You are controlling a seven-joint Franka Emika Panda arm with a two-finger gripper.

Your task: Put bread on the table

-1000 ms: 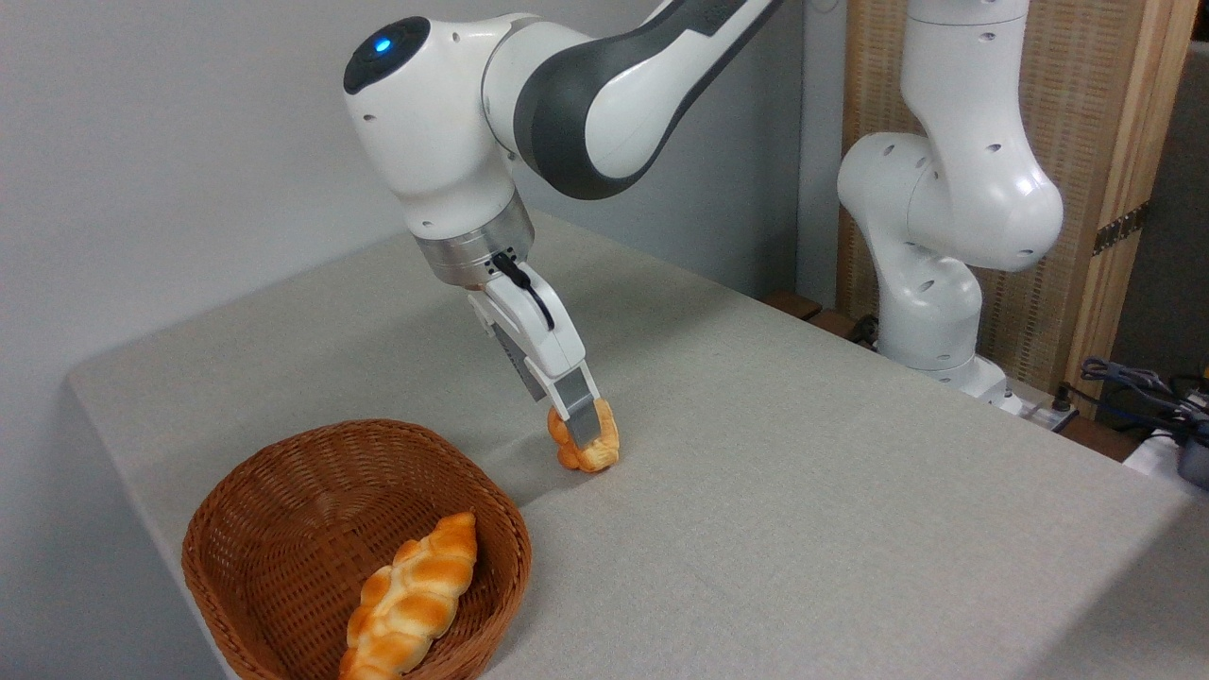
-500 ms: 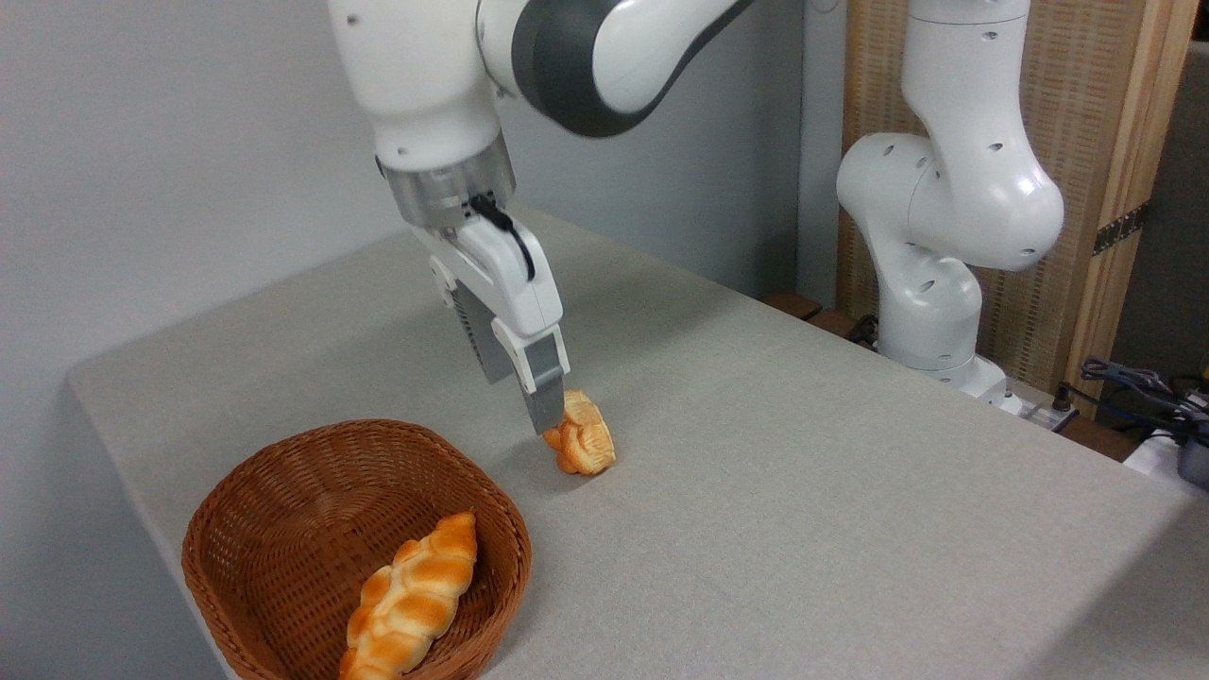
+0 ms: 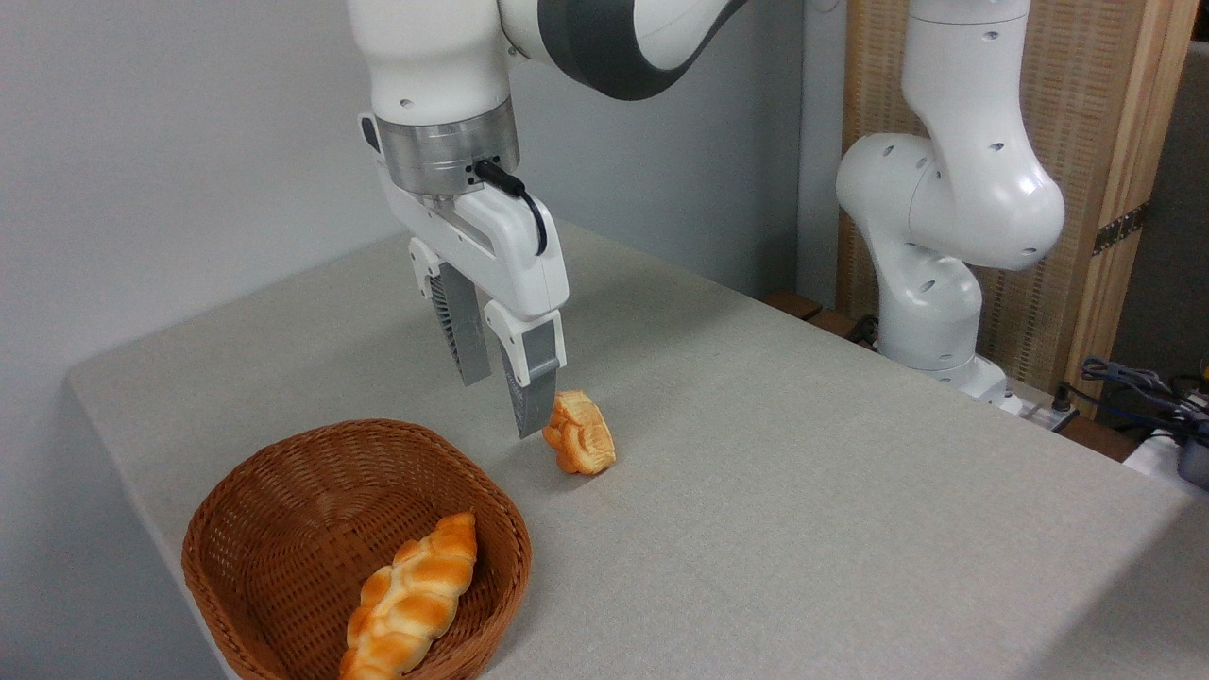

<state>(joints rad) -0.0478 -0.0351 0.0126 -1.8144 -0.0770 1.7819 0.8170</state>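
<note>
The bread (image 3: 580,433), a small pale golden bun with lobed edges, lies on the table (image 3: 803,453), just right of the basket. My gripper (image 3: 502,404) hangs a little above and to the left of the bun, open, with nothing between its two grey fingers. The nearer fingertip ends close beside the bun's left end and looks apart from it.
A brown wicker basket (image 3: 283,491) stands at the table's front left with a long braided loaf (image 3: 408,597) inside. The arm's white base (image 3: 930,283) rises beyond the far right edge. Cables (image 3: 1143,387) lie at the far right.
The gripper was already open and rose up and to the left, turning upright. The bun settled on the cloth where it was set down.
</note>
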